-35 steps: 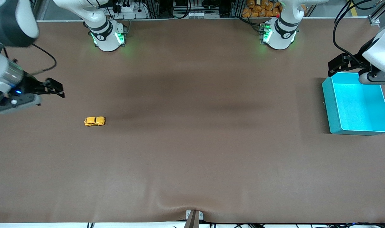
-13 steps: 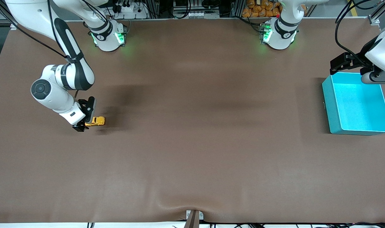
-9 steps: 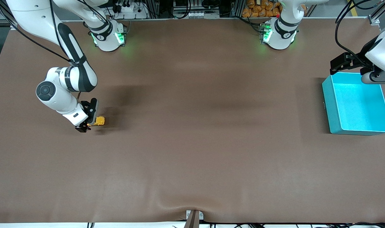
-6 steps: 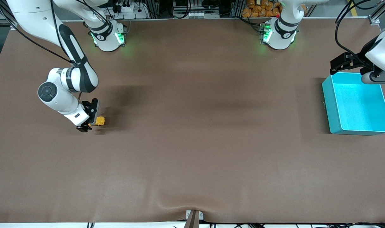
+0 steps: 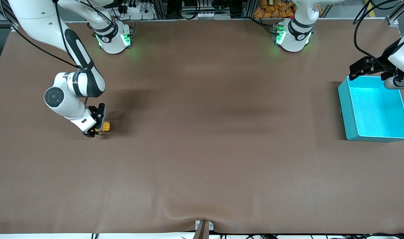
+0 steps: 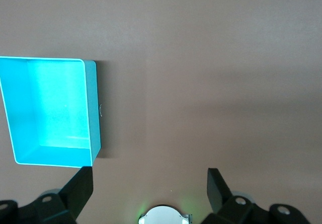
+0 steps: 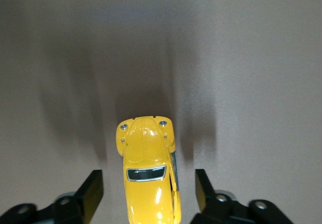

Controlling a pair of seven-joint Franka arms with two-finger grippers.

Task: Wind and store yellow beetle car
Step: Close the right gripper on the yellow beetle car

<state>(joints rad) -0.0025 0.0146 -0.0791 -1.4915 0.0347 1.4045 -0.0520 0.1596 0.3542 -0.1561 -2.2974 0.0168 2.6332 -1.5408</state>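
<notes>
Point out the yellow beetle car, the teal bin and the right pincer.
yellow beetle car (image 7: 148, 181): right wrist view, on its roof beside the rear window.
teal bin (image 5: 346, 108): front view, on its outer side wall.
right pincer (image 7: 149, 190): right wrist view, midway between its open fingertips, around the car.

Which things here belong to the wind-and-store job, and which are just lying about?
Job:
yellow beetle car, between open fingers of right tool
teal bin, for storing
left tool, open, waiting over the bin's edge

Lying about:
nothing seen on the brown table
</notes>
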